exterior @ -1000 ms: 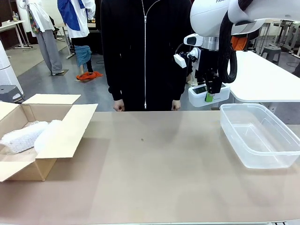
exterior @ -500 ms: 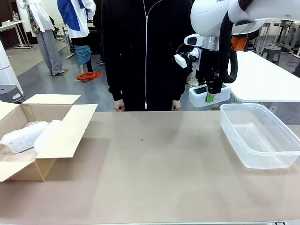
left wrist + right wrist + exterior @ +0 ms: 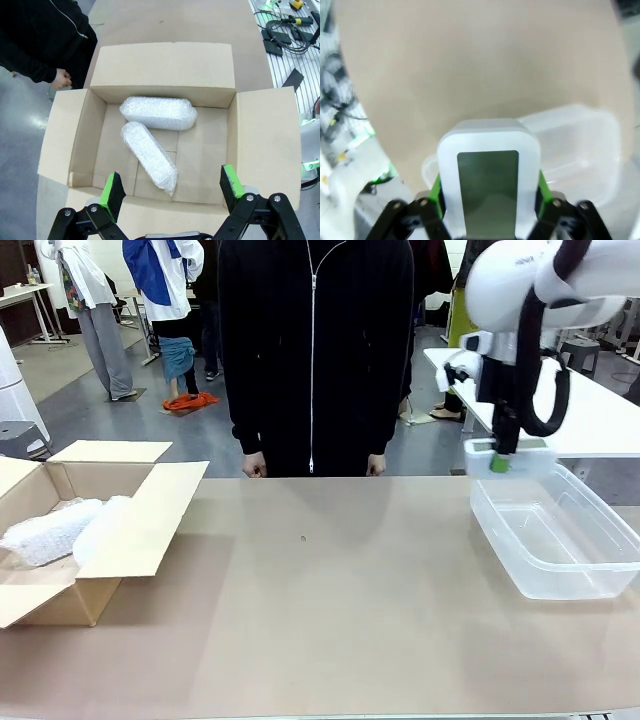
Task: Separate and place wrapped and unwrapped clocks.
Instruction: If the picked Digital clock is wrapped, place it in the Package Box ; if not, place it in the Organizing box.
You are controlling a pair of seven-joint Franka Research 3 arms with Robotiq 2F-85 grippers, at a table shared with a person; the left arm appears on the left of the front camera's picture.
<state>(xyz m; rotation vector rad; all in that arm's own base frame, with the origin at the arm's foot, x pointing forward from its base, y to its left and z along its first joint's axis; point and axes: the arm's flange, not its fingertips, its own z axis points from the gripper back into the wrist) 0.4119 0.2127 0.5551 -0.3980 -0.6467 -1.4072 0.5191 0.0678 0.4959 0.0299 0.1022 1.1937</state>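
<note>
Right claw (image 3: 499, 462) pinching the bare white rounded-rectangular plastic clock (image 3: 508, 457) with pale grey-green screen, green pads pressed on both its long sides, raised above the far-left rim of the clear plastic tub (image 3: 556, 532) at the right of the tan surface (image 3: 330, 610). From the right wrist, clock (image 3: 489, 184) upright between the fingers (image 3: 436, 191), tub (image 3: 570, 145) below and beyond. Left claw (image 3: 171, 192) spread wide, holding nothing, hanging over the open brown cardboard box (image 3: 260, 135). Inside the box, two oblong bundles in whitish bubble wrap (image 3: 158, 113) (touching, one crosswise, the other (image 3: 149, 156) slanting away from it). Box (image 3: 150, 510) at the surface's left end. Person in black standing at the far edge, hands (image 3: 253, 465) low by the rim.
</note>
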